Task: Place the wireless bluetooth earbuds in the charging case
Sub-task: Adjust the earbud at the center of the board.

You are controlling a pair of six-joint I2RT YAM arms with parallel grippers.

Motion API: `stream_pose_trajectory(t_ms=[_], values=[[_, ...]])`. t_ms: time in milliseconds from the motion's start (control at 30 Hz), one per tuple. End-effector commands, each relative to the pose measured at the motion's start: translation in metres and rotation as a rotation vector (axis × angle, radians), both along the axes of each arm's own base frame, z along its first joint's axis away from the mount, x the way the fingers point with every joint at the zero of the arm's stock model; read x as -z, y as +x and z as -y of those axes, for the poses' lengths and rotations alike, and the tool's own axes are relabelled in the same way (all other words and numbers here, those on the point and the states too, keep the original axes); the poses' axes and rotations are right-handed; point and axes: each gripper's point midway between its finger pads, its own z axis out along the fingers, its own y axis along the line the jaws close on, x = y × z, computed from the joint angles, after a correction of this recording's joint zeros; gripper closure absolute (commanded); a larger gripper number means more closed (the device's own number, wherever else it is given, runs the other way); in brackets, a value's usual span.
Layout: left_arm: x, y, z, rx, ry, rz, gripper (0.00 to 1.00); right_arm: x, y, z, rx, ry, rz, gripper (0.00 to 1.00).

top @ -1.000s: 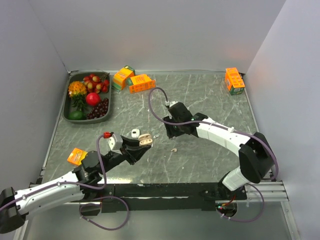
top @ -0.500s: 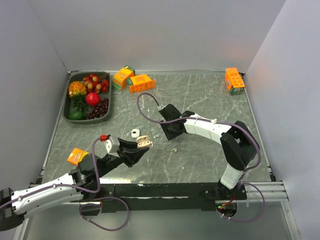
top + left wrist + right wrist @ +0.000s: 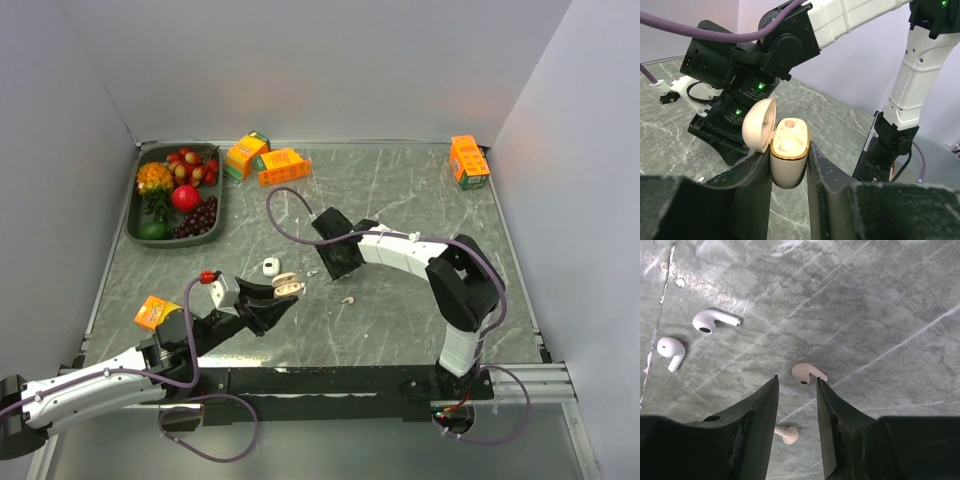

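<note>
My left gripper [image 3: 789, 152] is shut on the charging case [image 3: 788, 170], a beige case with a gold rim. Its lid is open and two empty sockets show. In the top view the case [image 3: 287, 283] is held above the table at front centre. My right gripper [image 3: 797, 379] points down at the table, open with nothing between its fingers. Several earbuds lie loose under it: a pinkish one [image 3: 807, 372] just beyond the fingertips, one [image 3: 787, 434] below between the fingers, and two white ones [image 3: 712, 320] [image 3: 671, 351] at the left.
A dark tray [image 3: 135, 215] of fruit stands at the back left. Orange boxes lie at the back centre [image 3: 283, 165], the back right [image 3: 468, 160] and the front left [image 3: 153, 312]. A small white case [image 3: 270, 266] sits just beyond the held case.
The right arm has lowered toward the table, and its jaws have narrowed. The left gripper has shifted slightly with the case still in it.
</note>
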Motion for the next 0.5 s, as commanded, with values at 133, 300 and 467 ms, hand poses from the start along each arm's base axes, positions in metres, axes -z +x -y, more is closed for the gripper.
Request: stream_pose_trajectory(t_ms=[133, 300, 467], values=[[-0.016, 0.001, -0.002, -0.014, -0.032, 0.026, 0.99, 0.003, 0.008, -0.005, -0.005, -0.023, 0.006, 0.60], [-0.016, 0.000, -0.001, -0.013, -0.033, 0.021, 0.99, 0.008, 0.007, -0.006, 0.002, -0.017, -0.008, 0.63], [-0.015, 0.001, -0.001, -0.014, -0.031, 0.019, 0.99, 0.005, 0.006, -0.008, 0.031, 0.014, -0.019, 0.68]])
